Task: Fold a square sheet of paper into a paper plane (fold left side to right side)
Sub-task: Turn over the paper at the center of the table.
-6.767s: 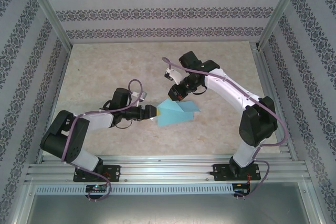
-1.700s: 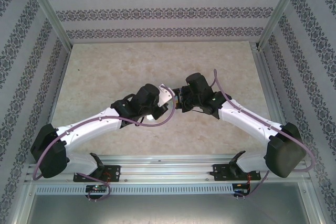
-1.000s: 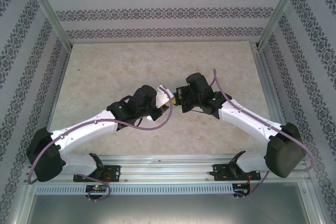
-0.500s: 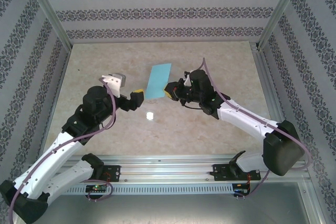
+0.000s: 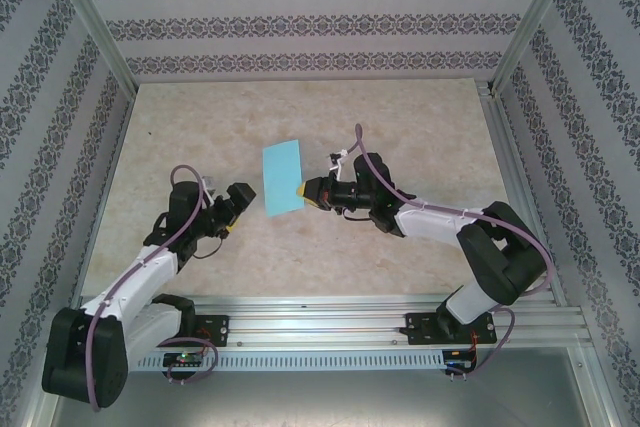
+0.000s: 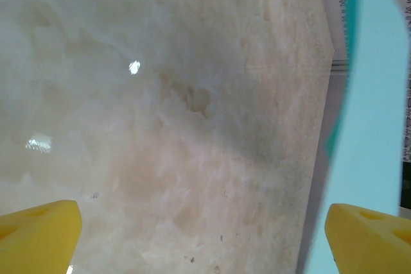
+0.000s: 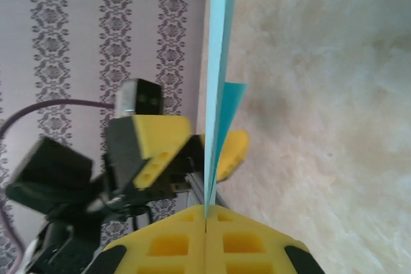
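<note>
cyan paper sheet folded narrow, pinched by right pincer, left pincer wide apart, empty

Layout around the folded paper
I see the paper over the middle of the table, lifted off it. My right gripper sits just right of it, clamped on its near right corner. My left gripper is left of the paper and nearer me, apart from it.
</note>
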`<state>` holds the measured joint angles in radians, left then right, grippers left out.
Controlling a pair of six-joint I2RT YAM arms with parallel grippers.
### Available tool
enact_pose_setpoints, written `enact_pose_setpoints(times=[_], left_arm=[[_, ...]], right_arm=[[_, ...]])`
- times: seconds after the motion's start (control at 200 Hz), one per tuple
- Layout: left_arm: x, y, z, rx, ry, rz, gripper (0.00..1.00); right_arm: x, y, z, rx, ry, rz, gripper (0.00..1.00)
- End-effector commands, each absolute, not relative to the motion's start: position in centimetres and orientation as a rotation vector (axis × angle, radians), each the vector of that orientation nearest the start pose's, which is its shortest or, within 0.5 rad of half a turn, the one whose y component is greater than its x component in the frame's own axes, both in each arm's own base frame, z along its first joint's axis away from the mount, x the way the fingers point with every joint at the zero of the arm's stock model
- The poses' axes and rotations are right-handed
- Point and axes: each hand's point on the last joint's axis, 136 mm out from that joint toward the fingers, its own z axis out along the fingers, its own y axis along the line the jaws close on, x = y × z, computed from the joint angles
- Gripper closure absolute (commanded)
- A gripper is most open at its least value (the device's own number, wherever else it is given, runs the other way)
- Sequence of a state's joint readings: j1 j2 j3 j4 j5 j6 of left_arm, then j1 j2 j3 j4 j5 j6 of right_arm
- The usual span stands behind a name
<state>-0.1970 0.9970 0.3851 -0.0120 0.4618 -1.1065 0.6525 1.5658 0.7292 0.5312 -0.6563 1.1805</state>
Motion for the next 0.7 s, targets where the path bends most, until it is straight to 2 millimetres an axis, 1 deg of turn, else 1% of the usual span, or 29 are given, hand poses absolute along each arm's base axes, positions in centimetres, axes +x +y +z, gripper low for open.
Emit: enact_pose_setpoints(times=[0.0, 0.135, 0.35, 0.56, 0.694], left_arm=[[29.6, -15.0, 17.0, -0.727, 2.05, -1.457, 0.04], [29.9, -15.6, 17.3, -0.707, 2.029, -1.518, 0.1], [30.7, -16.4, 17.6, -0.654, 2.024, -1.572, 0.18], [32.0, -17.1, 18.3, -0.575, 2.021, -1.587, 0.31], [32.8, -17.6, 18.1, -0.537, 2.038, -1.598, 0.44]], right_arm=[[27.4, 34.7, 19.7, 0.016, 2.148, 1.881, 1.0], [27.2, 34.9, 19.8, 0.038, 2.124, 1.941, 1.0], [26.7, 35.0, 19.5, 0.056, 2.137, 1.965, 1.0], [26.1, 34.6, 17.3, 0.104, 2.201, 1.939, 1.0], [25.8, 34.6, 15.9, 0.116, 2.241, 1.932, 1.0]])
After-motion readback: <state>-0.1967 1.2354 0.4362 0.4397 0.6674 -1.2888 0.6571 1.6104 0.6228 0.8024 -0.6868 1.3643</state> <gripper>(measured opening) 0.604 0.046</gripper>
